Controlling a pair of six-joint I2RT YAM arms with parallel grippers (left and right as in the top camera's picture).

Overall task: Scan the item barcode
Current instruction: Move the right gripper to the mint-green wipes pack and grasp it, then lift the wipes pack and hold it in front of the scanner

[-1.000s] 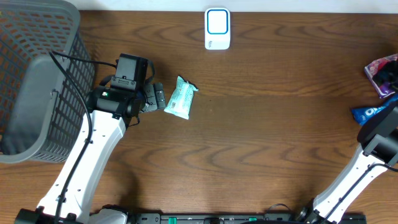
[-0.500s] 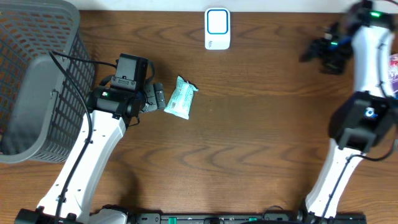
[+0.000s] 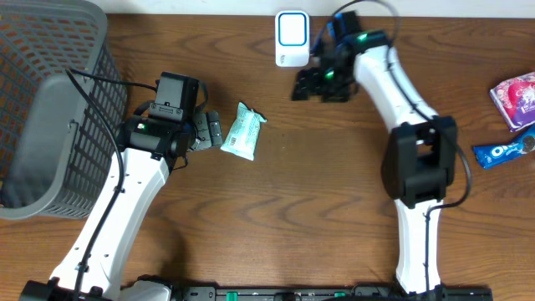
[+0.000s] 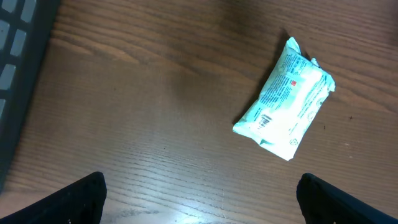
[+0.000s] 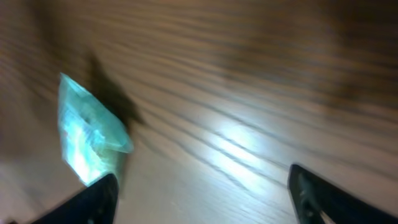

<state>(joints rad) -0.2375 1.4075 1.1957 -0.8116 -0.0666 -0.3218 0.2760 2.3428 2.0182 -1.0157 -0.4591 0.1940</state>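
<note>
Item: the packet (image 3: 243, 132), pale green, lies flat on the bench (image 3: 334, 209) with its long axis tilted. It sits to the right of the grey basket (image 3: 50, 109), and left of the white scanner (image 3: 292, 38) and nearer the robot. In the left wrist view the packet (image 4: 286, 99) shows a printed face up; I cannot tell whether a barcode is among the print.

Left jaws: fully apart. Both fingers (image 4: 78, 199) show at the bottom corners of the wrist view, with bare wood between them. Nothing is held. The packet sits just ahead of the tips and off to one side, not touching them.

Right jaws: also wide apart, with dark fingertips (image 5: 308, 193) at the lower corners and nothing gripped. The overhead view puts them just beside the scanner, on its right. The right wrist view is badly blurred (the packet (image 5: 87, 134) is only a green smear at far left).

Far right edge: a pink snack pack (image 3: 517, 96) and a blue Oreo pack (image 3: 501, 153), well apart from both jaws.
</note>
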